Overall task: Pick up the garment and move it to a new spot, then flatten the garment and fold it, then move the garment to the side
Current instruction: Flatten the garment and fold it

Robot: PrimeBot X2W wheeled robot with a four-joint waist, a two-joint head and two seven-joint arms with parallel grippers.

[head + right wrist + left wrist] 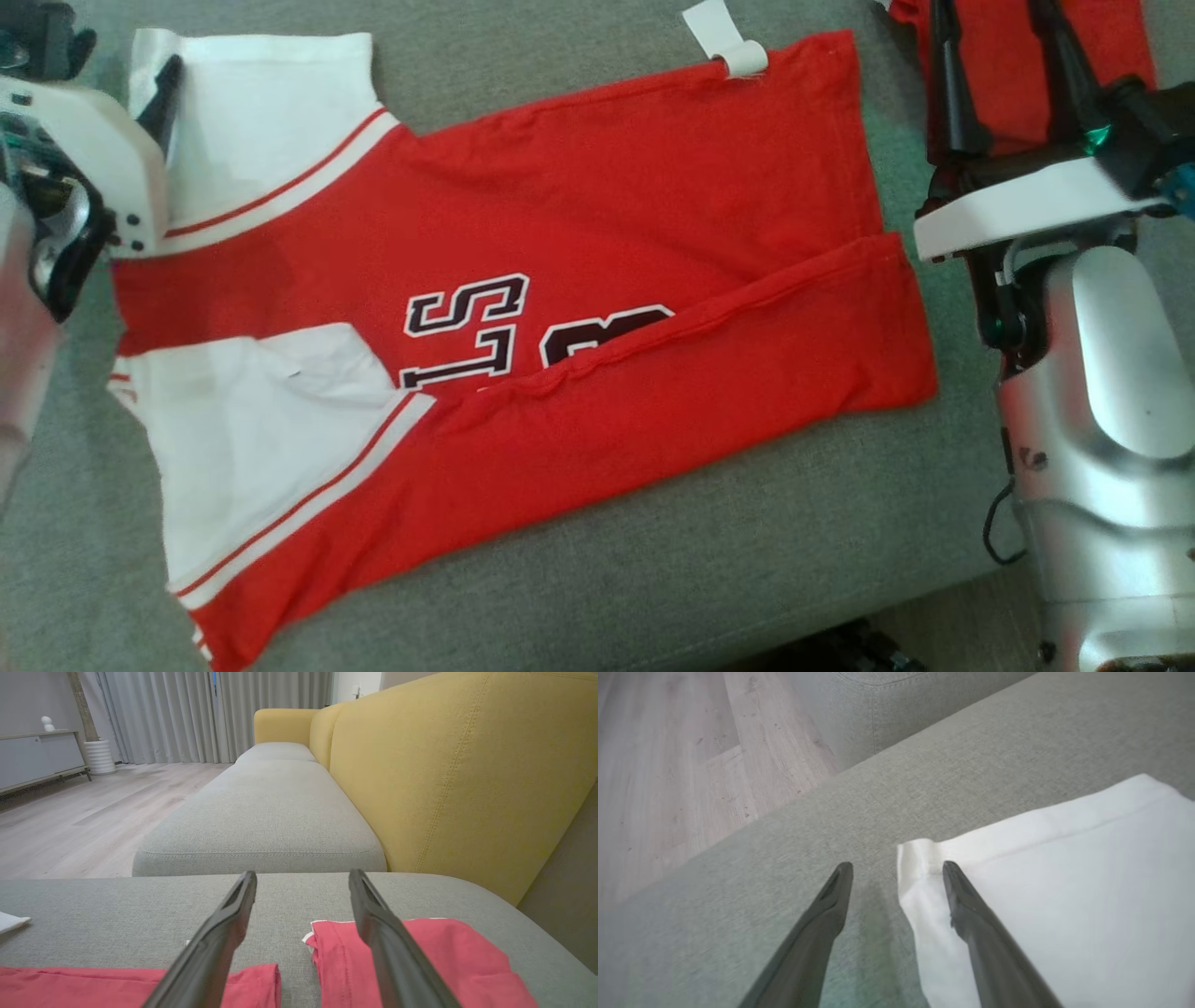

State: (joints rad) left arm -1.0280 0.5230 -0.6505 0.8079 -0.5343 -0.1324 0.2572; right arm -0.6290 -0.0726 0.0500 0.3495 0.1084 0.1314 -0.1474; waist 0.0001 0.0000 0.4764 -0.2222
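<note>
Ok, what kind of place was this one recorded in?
Most likely a home living room. There is a sofa with a yellow back and grey seat cushions, long grey curtains above a pale wood floor, and a low sideboard. A red and white shirt lies on the seat.

Home living room: yellow sofa [448,774], curtains [163,714], sideboard [37,756].

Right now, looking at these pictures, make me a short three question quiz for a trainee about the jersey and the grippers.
1. True or false: the left gripper and the right gripper are both open.
2. The garment lies on: A) a kitchen table, B) a grey sofa cushion, C) a metal rack.
3. What colour is the sleeve corner by the left gripper?
Key: 1 true; 2 B; 3 white.
</note>
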